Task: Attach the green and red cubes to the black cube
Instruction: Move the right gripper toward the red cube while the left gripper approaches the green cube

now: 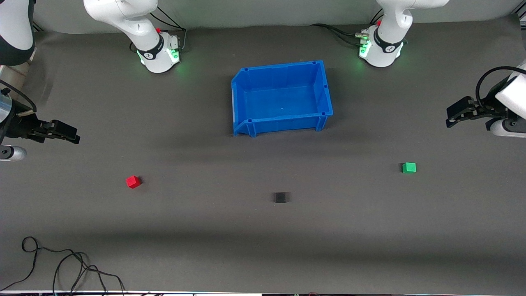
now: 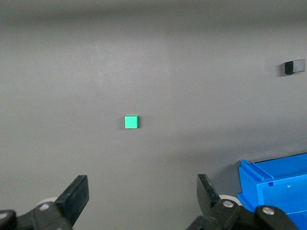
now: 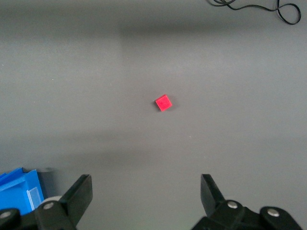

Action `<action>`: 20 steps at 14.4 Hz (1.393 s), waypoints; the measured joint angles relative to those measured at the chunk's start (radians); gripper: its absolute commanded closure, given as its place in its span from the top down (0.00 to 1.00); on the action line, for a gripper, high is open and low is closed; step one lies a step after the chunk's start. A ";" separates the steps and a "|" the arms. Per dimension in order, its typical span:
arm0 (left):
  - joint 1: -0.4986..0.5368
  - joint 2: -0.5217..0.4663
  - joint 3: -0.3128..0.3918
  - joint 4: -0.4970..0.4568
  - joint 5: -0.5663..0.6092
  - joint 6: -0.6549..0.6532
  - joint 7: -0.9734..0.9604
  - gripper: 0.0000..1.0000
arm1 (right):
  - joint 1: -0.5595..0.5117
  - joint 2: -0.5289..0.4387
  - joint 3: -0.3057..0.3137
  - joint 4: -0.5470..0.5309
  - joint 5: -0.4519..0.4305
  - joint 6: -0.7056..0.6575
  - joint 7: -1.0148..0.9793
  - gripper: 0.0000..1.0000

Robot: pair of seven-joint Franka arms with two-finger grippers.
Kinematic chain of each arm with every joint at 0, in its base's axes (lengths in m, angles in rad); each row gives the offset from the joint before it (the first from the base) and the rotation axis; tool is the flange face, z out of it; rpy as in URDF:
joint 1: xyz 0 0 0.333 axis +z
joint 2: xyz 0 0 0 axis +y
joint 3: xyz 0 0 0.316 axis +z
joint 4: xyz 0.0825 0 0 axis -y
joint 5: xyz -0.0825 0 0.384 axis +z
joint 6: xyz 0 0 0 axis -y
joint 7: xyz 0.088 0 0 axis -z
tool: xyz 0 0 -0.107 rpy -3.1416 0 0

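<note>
From the front, the flat grey tabletop [image 1: 263, 246] looks like a matte mat. A rigid blue plastic bin [image 1: 282, 98], rectangular with one sloped end, sits midway between the two arm bases. Nearer the camera lie three small sharp-edged cubes, well apart from one another: the red cube [image 1: 133, 181] toward the right arm's end, the black cube [image 1: 280, 197] near the middle and nearest the camera, the green cube [image 1: 409, 167] toward the left arm's end. The left tool [image 1: 455, 116] hangs over the tabletop at its own end, the right tool [image 1: 65, 133] likewise at its end.

In the left wrist view, the left tool [image 2: 143, 194] is released, its black fingers [image 2: 76, 195] spread wide, with the green cube [image 2: 131, 122] on bare mat, the black cube [image 2: 294, 66] and a bin corner [image 2: 276, 189] also visible.

In the right wrist view, the right tool [image 3: 146, 194] is equally released, the red cube [image 3: 163, 102] lying untouched, a thin black cable [image 3: 268, 8] looping at the edge.
</note>
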 measured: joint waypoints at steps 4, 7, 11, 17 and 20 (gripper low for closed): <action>0.000 0.000 0.000 0.000 0.000 0.000 0.000 1.00 | 0.000 0.000 0.000 0.000 0.000 0.000 0.001 1.00; -0.001 0.000 0.000 0.001 0.000 0.000 0.000 1.00 | 0.001 0.004 0.000 -0.001 0.000 -0.001 0.001 1.00; -0.001 0.000 0.000 0.001 0.000 -0.004 -0.040 1.00 | 0.001 0.008 0.000 -0.001 0.000 -0.001 0.001 1.00; 0.000 0.000 0.005 0.011 -0.001 -0.023 -0.240 1.00 | 0.000 0.016 0.000 -0.002 0.000 -0.001 0.158 1.00; 0.011 0.000 0.016 0.012 -0.006 -0.026 -0.447 1.00 | -0.004 0.026 -0.001 -0.003 0.000 -0.001 0.235 1.00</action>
